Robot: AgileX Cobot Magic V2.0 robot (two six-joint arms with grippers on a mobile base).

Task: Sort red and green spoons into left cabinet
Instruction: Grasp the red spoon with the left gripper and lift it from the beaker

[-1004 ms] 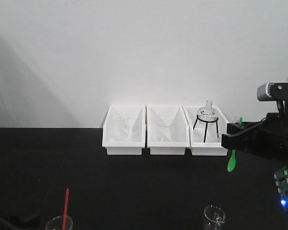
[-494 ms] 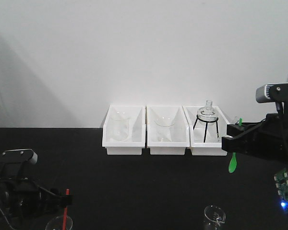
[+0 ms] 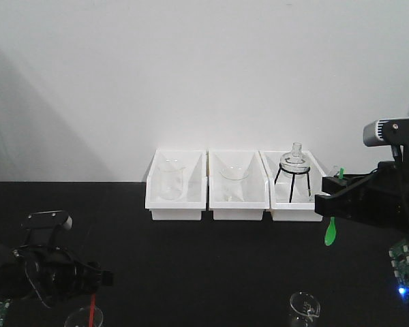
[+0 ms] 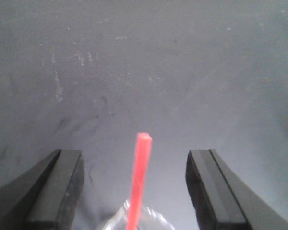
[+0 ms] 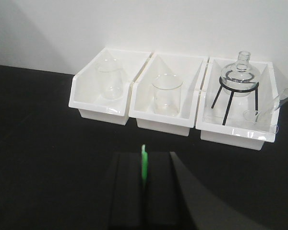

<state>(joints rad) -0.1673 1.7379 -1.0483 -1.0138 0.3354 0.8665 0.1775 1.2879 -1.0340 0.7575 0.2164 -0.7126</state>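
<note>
Green spoon (image 3: 330,230) hangs pinched in right claw (image 3: 327,203) at three o'clock; left claw (image 4: 134,163) gapes around red spoon (image 4: 139,184) at seven; neither stowed.

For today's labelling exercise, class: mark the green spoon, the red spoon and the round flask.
green spoon (image 3: 330,233): front view, on its lower end.
red spoon (image 4: 138,179): left wrist view, on its handle.
round flask (image 5: 238,75): right wrist view, on its body.

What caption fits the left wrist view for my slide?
Left end effector open, flanking without touching the upright red spoon standing in a clear beaker.
</note>
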